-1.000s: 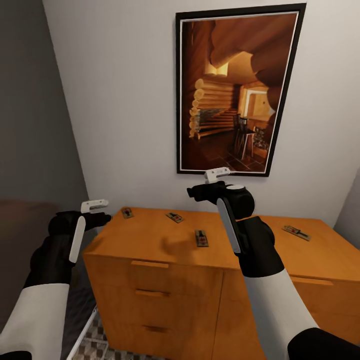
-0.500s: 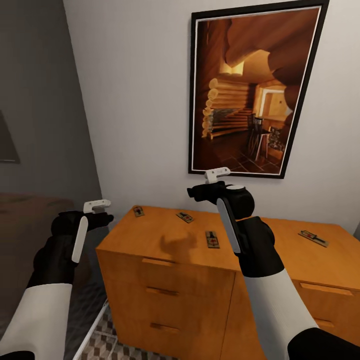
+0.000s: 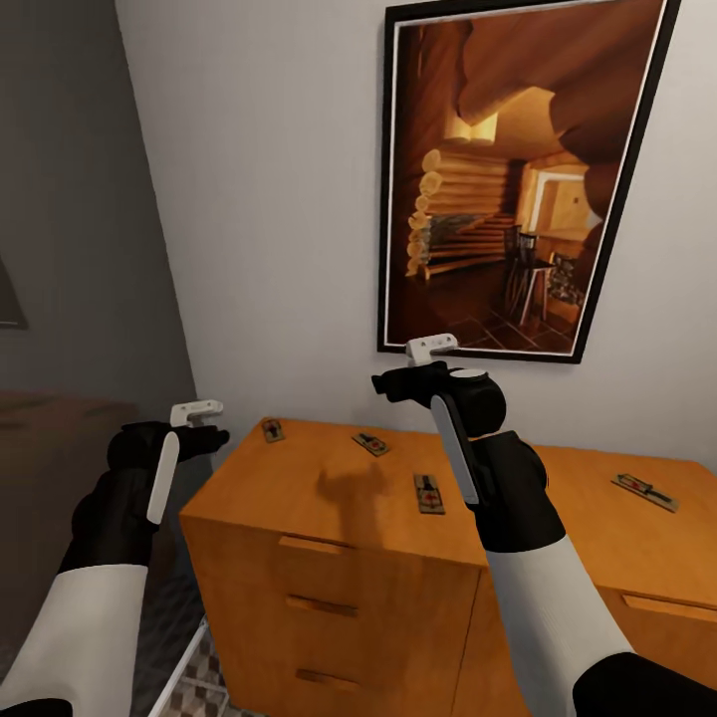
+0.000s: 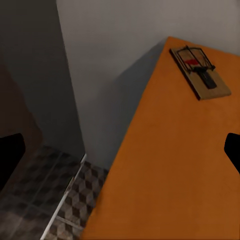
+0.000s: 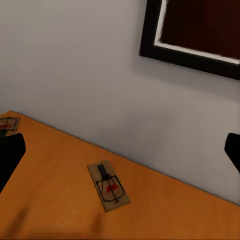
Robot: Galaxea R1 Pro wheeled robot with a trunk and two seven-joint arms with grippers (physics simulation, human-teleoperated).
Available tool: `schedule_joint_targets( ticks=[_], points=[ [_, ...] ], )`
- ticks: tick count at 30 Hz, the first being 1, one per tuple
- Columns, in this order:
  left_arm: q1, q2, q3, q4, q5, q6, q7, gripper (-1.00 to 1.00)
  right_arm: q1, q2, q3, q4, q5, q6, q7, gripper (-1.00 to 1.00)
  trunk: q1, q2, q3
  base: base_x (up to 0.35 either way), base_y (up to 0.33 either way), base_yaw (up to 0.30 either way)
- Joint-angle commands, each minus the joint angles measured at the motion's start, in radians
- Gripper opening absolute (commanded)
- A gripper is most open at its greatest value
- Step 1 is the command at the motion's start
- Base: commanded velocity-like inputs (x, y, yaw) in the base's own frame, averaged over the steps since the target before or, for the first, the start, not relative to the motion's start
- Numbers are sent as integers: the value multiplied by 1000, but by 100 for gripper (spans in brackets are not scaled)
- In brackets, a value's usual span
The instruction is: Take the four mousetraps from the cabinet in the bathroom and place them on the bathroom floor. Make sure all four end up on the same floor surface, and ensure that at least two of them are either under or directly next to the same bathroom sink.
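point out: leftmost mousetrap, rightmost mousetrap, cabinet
leftmost mousetrap [image 3: 272, 430], head view, middle of board
rightmost mousetrap [image 3: 646, 492], head view, middle of board
cabinet [image 3: 329, 558], head view, upper drawer front

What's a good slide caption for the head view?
Four mousetraps lie on the cabinet top beneath a framed picture, both arms raised.

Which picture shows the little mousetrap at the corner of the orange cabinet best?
The left wrist view: the flat tan wooden mousetrap with dark wire looks big there, wire and red spot clear, on the orange-brown wooden cabinet. The head view shows it tiny. The right wrist view catches just its edge.
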Motion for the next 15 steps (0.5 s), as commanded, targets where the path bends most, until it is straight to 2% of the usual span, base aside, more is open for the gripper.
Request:
schedule_joint_targets(
  ticks=[1,8,15],
  points=[
    [-1,0,0,1,3,4,5,100,-1,0,1,1,0,5,-3,100,0,-1,-1,285,0,2],
    [-1,-4,-1,5,3,3,7,100,-1,0,4,32,-1,5,-3,100,0,-1,-1,295,0,1],
    [-1,-5,-2,5,3,3,7,100,-1,0,2,101,0,5,-3,100,0,-1,-1,138,0,0]
  ],
)
